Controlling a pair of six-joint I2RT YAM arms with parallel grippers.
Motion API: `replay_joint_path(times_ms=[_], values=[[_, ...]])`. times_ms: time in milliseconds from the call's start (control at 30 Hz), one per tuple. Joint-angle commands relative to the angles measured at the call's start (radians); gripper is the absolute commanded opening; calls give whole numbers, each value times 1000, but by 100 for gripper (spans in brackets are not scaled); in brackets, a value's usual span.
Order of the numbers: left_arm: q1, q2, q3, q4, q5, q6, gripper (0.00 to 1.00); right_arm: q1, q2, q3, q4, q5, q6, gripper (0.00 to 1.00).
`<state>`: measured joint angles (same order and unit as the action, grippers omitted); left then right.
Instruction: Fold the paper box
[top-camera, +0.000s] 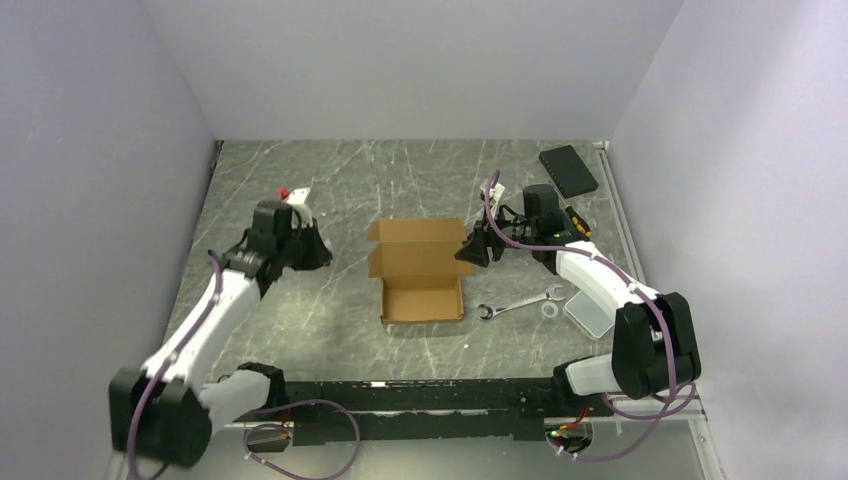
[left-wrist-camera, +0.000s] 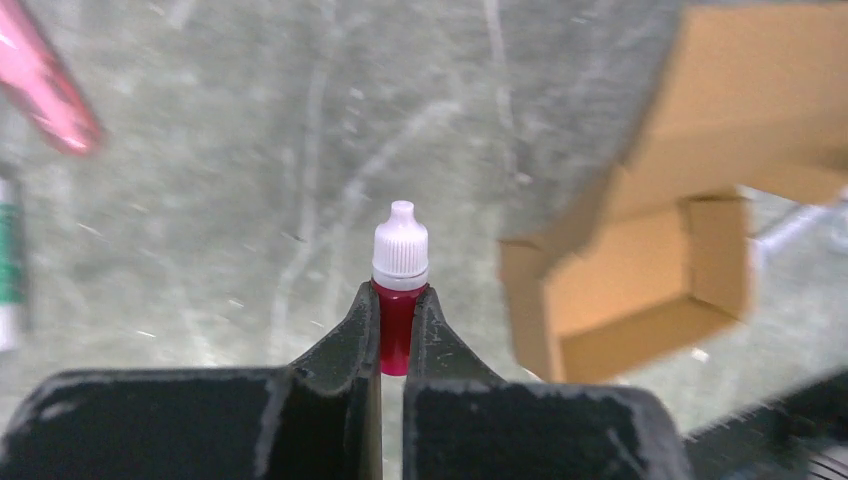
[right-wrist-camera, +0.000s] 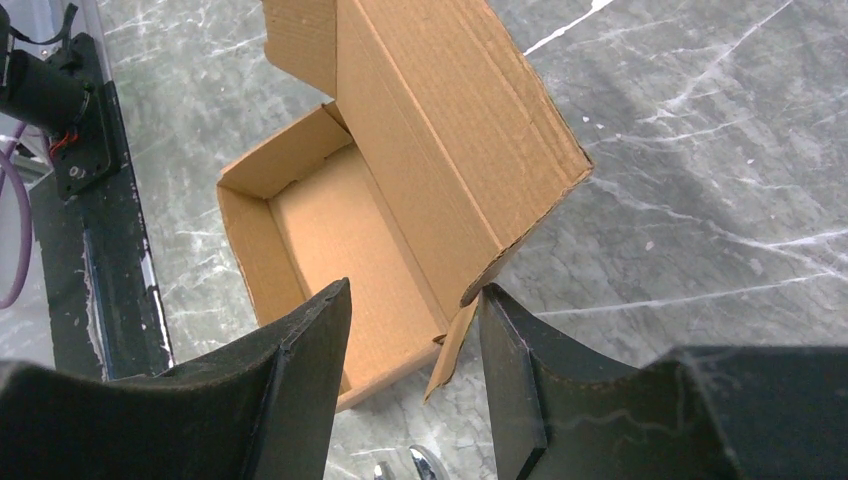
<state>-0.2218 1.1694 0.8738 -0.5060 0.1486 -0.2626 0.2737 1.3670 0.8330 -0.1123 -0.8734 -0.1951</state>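
The paper box (top-camera: 420, 272) lies at the middle of the desk (top-camera: 340, 180). Its tray opens upward and its lid is raised at the far side.

The left gripper (top-camera: 318, 252) is left of the paper box and apart from it. It is closed on a small red bottle (left-wrist-camera: 400, 245), whose white cap protrudes beyond the fingertips.

The right gripper (top-camera: 468, 248) is at the right edge of the paper box with its jaws apart. A small side flap (right-wrist-camera: 452, 345) stands between the jaws, and contact cannot be determined.

A wrench (top-camera: 520, 302) lies just right of the paper box. A black pad (top-camera: 568, 170) lies well beyond the box, to the far right.
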Motion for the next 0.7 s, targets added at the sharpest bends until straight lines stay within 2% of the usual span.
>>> replay_joint_path(times_ms=[0,100,167,267,367,467,667], values=[[-67,-234,-190,168,201,-302,0,2,-18,37,7,-24,-21,53],[-221,-348,-268,293,176,-357,0,2,-17,43,-2,-18,-32,53],[-353,-356,-291,387,132,-354,0,2,-17,43,-3,-16,-34,53],[-511,-269,-266,408,-18,-325,0,0,-16,43,-7,-14,-36,53],[-627,-93,-184,388,-161,-338,0,-1,-16,43,-7,-13,-37,53],[-712,53,-95,336,-324,-349,0,-2,-14,42,-7,-16,-38,53],[-770,226,42,223,-479,-356,2,-4,-11,42,-9,-24,-38,53]])
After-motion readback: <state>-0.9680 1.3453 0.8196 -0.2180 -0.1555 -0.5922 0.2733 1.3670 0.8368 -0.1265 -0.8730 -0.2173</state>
